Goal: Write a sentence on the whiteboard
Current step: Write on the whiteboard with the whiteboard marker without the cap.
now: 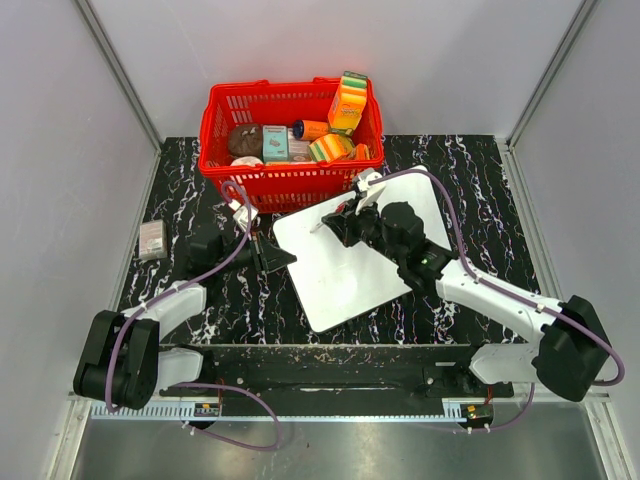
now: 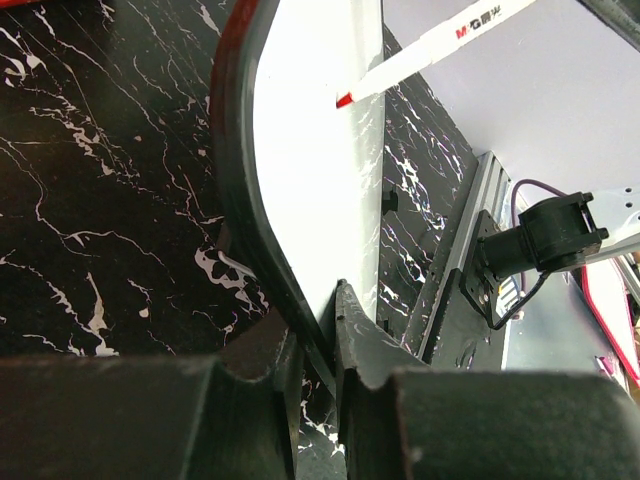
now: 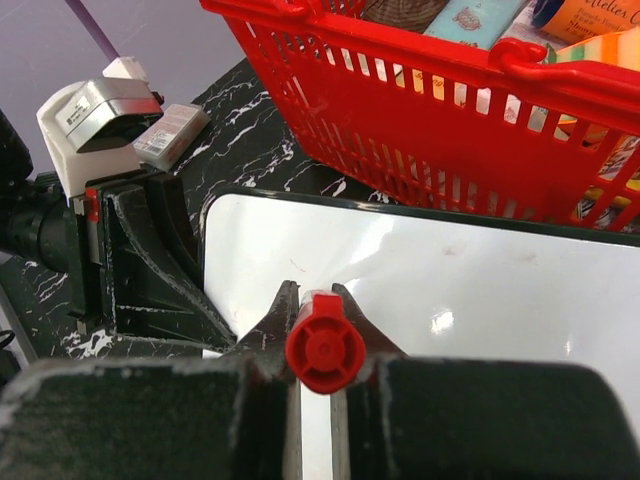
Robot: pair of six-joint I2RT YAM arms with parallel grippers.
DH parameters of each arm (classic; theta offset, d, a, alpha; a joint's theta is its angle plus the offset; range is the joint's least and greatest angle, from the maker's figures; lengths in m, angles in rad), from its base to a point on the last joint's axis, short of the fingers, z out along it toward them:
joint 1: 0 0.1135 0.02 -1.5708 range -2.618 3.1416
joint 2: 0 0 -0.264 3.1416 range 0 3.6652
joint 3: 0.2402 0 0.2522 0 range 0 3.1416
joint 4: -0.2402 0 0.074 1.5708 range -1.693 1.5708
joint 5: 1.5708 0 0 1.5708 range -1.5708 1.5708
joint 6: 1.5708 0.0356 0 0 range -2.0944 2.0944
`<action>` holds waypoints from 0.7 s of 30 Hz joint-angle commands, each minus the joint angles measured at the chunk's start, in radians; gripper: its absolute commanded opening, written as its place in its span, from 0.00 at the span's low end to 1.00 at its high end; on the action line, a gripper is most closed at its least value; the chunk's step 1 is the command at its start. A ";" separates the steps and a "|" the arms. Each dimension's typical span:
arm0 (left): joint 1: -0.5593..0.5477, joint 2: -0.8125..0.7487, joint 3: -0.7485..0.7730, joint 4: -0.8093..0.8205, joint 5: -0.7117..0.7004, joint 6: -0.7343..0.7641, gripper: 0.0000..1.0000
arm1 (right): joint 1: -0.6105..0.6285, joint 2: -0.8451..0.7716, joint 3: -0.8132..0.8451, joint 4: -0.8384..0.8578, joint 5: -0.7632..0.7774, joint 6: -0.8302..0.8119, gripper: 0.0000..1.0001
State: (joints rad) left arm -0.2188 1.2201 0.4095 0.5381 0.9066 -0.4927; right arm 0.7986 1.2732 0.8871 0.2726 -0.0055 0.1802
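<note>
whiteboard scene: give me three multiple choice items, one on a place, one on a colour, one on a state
1. Where does the red basket stand relative to the whiteboard?
A. beyond its far edge
B. on top of it
C. at the near table edge

2. What colour is the tip of the marker?
A. blue
B. black
C. red

3. What is the left gripper doing?
A. hanging open over the basket
B. clamped on the whiteboard's edge
C. holding the marker

Answers:
1 A: the top view shows the basket behind the board.
2 C: the left wrist view shows a red tip.
3 B: in the left wrist view it grips the board's rim.
</note>
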 commanded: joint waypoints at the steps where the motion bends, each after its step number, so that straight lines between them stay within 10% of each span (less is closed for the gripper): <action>1: -0.028 0.021 -0.005 -0.050 -0.032 0.195 0.00 | 0.007 0.017 0.047 0.037 0.067 -0.015 0.00; 21: -0.030 0.021 -0.001 -0.055 -0.034 0.198 0.00 | 0.008 -0.048 -0.011 -0.016 -0.053 -0.015 0.00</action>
State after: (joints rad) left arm -0.2226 1.2205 0.4129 0.5297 0.9051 -0.4866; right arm 0.7986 1.2407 0.8871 0.2558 -0.0475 0.1780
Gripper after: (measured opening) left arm 0.170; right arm 0.110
